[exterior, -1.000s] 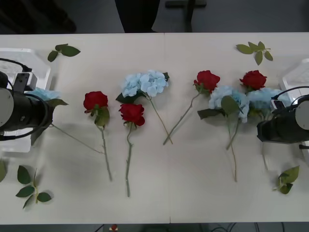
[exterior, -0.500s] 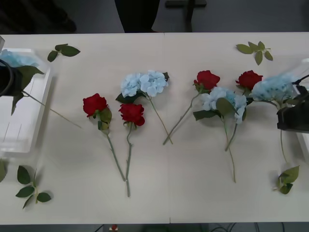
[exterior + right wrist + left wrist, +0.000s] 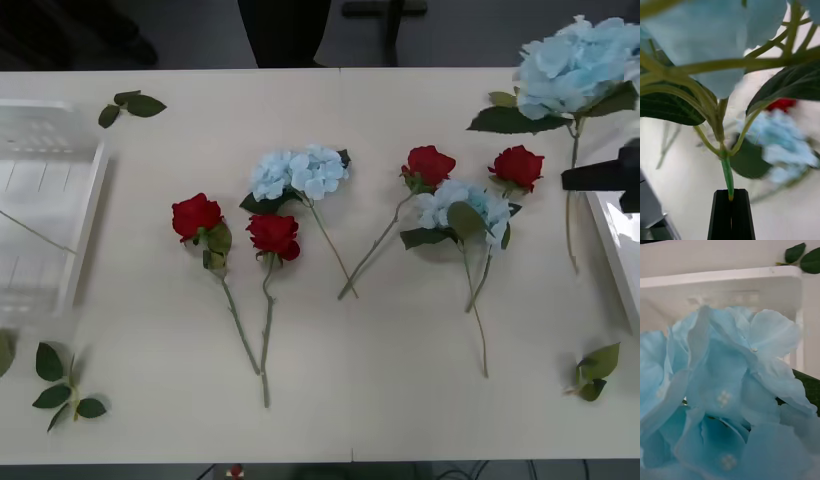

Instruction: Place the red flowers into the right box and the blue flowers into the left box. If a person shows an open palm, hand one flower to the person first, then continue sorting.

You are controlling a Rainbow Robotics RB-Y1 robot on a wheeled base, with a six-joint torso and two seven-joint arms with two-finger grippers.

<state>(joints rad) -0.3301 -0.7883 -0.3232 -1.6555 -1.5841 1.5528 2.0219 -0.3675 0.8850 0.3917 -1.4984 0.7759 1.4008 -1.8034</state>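
Observation:
My right gripper (image 3: 730, 194) is shut on the green stem of a blue flower (image 3: 580, 65), which it holds high over the table's far right corner; its dark body (image 3: 602, 178) shows at the right edge, next to the right box (image 3: 618, 255). Two blue flowers (image 3: 300, 172) (image 3: 462, 208) lie mid-table. Among them lie several red flowers (image 3: 196, 214) (image 3: 273, 235) (image 3: 430, 165). Another blue flower's bloom (image 3: 726, 401) sits right before the left wrist camera, over the left box (image 3: 722, 277). Its thin stem (image 3: 35, 232) crosses the left box (image 3: 90, 200).
Loose leaf sprigs lie at the far left (image 3: 132, 104), far right (image 3: 530, 105), near left (image 3: 65, 385) and near right (image 3: 595, 372). The table's front strip has bare room. A dark-clothed person stands behind the far edge.
My right gripper has raised its blue flower up and toward the far right. The left arm has left the front view with its blue flower; just the stem trails over the left box.

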